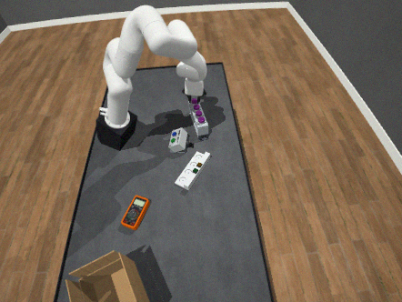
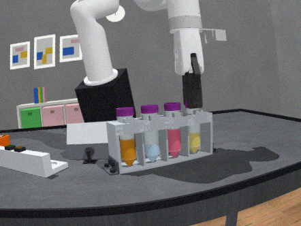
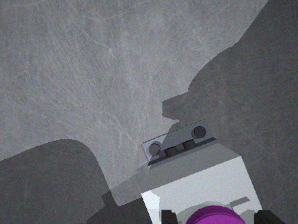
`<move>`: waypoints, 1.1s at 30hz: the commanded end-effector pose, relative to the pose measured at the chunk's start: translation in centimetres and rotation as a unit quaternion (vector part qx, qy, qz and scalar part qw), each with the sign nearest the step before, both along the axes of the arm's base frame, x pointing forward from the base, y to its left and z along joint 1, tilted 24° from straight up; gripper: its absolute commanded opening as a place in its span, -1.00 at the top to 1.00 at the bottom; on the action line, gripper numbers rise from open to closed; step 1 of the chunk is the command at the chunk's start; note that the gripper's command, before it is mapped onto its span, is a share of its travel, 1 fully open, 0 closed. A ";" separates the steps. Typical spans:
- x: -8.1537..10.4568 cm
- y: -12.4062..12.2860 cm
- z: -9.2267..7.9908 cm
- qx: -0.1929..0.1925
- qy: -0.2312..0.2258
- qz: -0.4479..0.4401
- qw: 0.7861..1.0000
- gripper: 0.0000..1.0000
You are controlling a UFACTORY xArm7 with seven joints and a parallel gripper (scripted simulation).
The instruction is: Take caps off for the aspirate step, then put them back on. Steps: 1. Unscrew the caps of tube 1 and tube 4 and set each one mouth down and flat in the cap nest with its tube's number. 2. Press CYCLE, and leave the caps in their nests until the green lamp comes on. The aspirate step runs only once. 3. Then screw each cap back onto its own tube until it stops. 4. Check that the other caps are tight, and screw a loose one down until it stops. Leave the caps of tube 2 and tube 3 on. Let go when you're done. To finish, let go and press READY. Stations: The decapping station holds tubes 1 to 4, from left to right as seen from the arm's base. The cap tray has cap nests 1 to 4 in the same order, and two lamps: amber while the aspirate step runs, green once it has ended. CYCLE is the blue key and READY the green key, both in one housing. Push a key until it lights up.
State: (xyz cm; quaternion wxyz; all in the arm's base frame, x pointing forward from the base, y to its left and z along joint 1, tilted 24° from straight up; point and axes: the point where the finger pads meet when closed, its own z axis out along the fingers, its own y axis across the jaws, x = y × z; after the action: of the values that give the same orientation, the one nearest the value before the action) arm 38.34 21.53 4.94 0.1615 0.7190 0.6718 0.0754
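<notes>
My gripper (image 1: 195,97) (image 2: 193,105) (image 3: 216,219) is part open around the purple cap of tube 1 (image 1: 194,101) (image 3: 215,215), at the station's far end. Gaps show on both sides of this cap in the wrist view. The decapping station (image 1: 202,130) (image 2: 114,136) (image 3: 225,175) also holds tube 2's cap (image 1: 196,107) (image 2: 172,106), tube 3's cap (image 1: 198,113) (image 2: 149,109) and tube 4's cap (image 1: 201,120) (image 2: 124,111), all on their tubes. The cap tray (image 1: 182,185) (image 2: 27,160) has empty nests; its amber lamp (image 1: 199,165) and green lamp (image 1: 195,171) look dark.
The key housing (image 1: 178,146) (image 2: 86,133), with blue CYCLE key (image 1: 174,134) and green READY key (image 1: 173,140) seemingly unlit, stands between arm base and station. An orange multimeter (image 1: 135,212) and an open cardboard box (image 1: 135,277) lie farther along the table.
</notes>
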 end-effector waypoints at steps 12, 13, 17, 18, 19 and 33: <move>0.1 0.2 0.2 0.062 -0.057 -0.185 0.979 0.08; 0.1 0.2 0.2 0.062 -0.057 -0.185 0.979 0.08; 0.1 0.2 0.2 0.062 -0.057 -0.185 0.979 1.00; 0.1 0.2 0.2 0.062 -0.057 -0.185 0.979 1.00; 0.1 0.2 0.2 0.062 -0.057 -0.185 0.979 1.00; 0.1 0.2 0.2 0.027 -0.044 -0.094 0.994 1.00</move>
State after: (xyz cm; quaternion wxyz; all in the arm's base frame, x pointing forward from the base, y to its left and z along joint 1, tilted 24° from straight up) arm 38.34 21.55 4.94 0.1689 0.8248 0.5256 0.1219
